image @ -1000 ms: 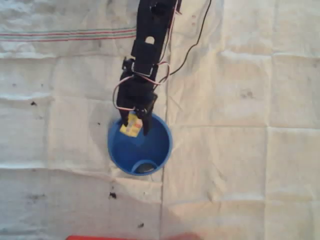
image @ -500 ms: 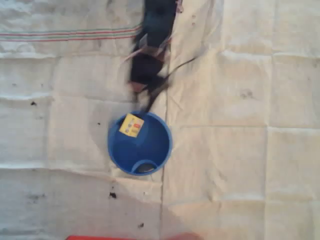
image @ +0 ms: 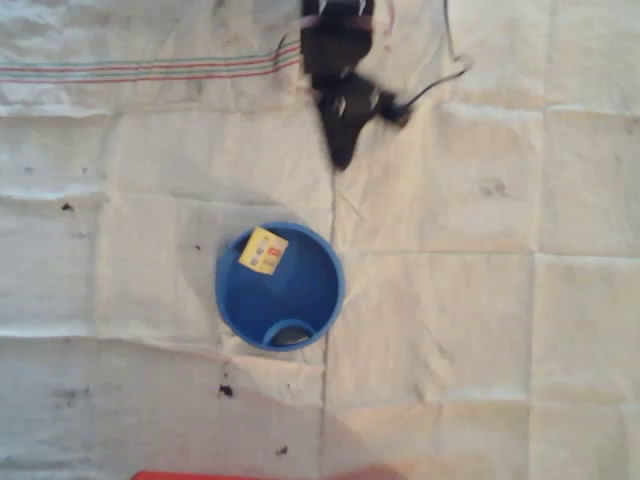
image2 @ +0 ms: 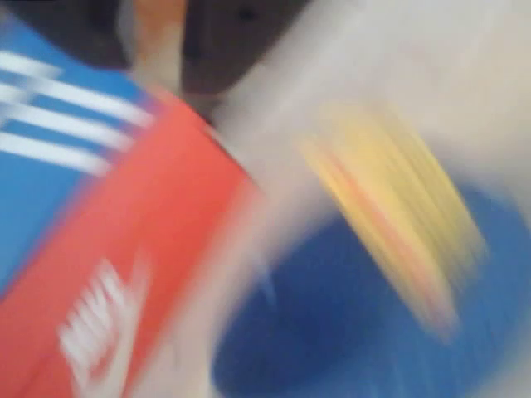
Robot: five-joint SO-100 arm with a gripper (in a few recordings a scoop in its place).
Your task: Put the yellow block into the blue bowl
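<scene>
The yellow block rests inside the blue bowl, against its upper-left wall, with small coloured marks on its top face. My gripper is a dark, motion-blurred shape well above the bowl in the overhead view, apart from both and holding nothing. Its fingers are shut. In the wrist view everything is smeared: the yellow block is a streak over the blue bowl.
White creased cloth covers the table. A black cable trails from the arm at the top. A red object lies at the bottom edge. In the wrist view, a red box with white lettering sits beside a blue striped object.
One second ago the gripper held the block over the bowl. It let go, the block stayed in the bowl, and the arm has pulled back toward the top and swung right.
</scene>
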